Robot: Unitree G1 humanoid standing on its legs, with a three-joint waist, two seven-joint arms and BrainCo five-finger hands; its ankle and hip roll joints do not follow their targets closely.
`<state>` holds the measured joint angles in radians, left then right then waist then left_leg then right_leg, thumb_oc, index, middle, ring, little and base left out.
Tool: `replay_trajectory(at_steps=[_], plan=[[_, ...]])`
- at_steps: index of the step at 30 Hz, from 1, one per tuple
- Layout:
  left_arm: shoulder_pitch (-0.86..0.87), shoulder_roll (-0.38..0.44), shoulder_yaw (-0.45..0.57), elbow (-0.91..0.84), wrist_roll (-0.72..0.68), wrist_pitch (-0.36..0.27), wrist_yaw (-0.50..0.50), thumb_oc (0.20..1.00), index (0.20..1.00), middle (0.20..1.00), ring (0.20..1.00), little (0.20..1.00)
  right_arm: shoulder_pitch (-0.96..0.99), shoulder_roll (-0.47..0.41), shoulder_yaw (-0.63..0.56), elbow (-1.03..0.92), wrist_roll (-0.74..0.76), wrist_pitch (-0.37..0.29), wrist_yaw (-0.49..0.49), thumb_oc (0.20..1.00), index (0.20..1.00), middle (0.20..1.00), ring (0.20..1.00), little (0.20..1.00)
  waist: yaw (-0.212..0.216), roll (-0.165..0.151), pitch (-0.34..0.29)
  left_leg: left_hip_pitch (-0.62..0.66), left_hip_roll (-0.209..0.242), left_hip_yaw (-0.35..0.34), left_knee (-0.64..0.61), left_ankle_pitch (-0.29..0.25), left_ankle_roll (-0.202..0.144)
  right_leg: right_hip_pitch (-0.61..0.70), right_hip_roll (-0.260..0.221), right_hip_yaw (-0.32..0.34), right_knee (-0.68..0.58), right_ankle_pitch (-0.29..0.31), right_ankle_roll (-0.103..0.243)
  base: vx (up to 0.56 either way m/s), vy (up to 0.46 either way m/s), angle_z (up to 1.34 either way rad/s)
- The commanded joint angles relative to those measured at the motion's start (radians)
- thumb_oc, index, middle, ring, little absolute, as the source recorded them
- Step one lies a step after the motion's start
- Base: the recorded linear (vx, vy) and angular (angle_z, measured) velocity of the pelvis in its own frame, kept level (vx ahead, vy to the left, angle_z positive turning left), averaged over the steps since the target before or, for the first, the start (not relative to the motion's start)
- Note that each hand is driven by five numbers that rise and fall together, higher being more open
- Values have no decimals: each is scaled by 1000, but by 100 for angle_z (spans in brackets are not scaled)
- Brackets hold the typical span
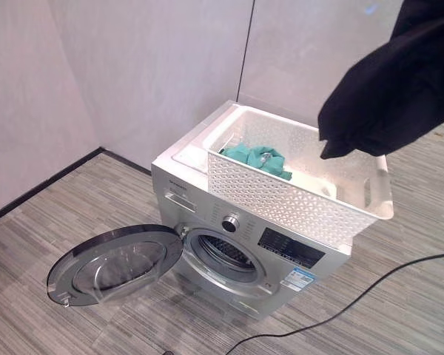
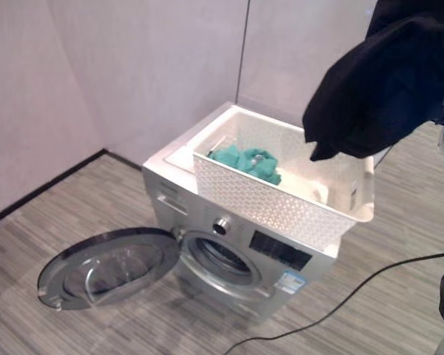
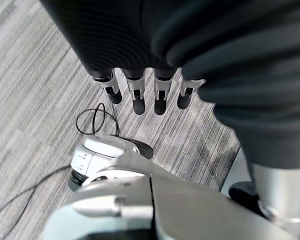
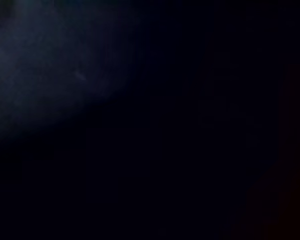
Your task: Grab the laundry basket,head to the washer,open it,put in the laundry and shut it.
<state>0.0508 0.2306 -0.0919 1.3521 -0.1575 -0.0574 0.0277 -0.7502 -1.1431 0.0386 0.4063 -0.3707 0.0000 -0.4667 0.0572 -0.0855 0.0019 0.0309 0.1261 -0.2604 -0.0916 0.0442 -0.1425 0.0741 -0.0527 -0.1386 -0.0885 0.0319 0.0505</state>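
Observation:
A silver front-loading washer (image 1: 240,255) stands by the wall with its round door (image 1: 115,264) swung wide to the left, so the drum opening (image 1: 223,254) is exposed. On its top rests a white perforated laundry basket (image 1: 281,196) with a teal cloth (image 1: 259,159) lying inside. A black garment (image 1: 399,81) hangs in the air over the basket's right end, and it covers my right hand. The right wrist view shows dark fabric (image 4: 90,90) up close. My left hand (image 3: 140,92) hangs over the floor with straight fingers and holds nothing.
Pale walls (image 1: 155,66) meet in a corner behind the washer, with a black baseboard (image 1: 44,185) along the left wall. Grey striped flooring (image 1: 52,237) spreads in front and to the left of the open door.

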Motion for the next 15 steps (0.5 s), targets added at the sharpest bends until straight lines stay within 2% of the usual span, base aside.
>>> replay_trajectory(at_steps=[1,2,6,9,12,15], plan=[[-36,45,-5,85,36,-18,25,1000,1000,1000,1000,1000,-23,-98,-96,15,-53,40,-87,200,200,200,200,200,27,-61,-36,95,-16,66,48,-184,96,-67,-119,84,36,11,101,1,27,-7],[-37,50,-12,86,36,-18,25,1000,1000,1000,1000,1000,4,-99,-122,8,-53,38,-86,200,200,200,200,200,35,-66,-35,95,-16,66,48,-184,96,-67,-119,85,36,11,101,2,37,-14],[-29,52,1,96,40,-21,26,1000,1000,1000,1000,1000,84,-191,-206,65,-26,53,-98,200,200,200,200,200,13,-63,-40,104,-22,75,43,-188,99,-68,-122,90,34,17,106,2,12,-8],[-23,48,11,99,42,-21,26,1000,1000,1000,1000,1000,142,-220,-259,72,-28,64,-96,200,200,200,200,200,-1,-59,-43,107,-23,80,42,-189,100,-71,-123,94,34,20,108,3,2,-5],[-21,46,21,103,39,-22,24,1000,1000,1000,1000,1000,247,-231,-357,71,-12,60,-98,200,200,200,200,200,-11,-56,-45,112,-21,87,36,-189,101,-74,-122,99,32,22,109,2,-2,-5],[-22,48,17,103,39,-22,24,1000,1000,1000,1000,1000,267,-230,-377,67,-12,59,-97,200,200,200,200,200,-7,-58,-45,112,-21,87,36,-189,101,-74,-121,99,32,22,109,0,-3,-12]])
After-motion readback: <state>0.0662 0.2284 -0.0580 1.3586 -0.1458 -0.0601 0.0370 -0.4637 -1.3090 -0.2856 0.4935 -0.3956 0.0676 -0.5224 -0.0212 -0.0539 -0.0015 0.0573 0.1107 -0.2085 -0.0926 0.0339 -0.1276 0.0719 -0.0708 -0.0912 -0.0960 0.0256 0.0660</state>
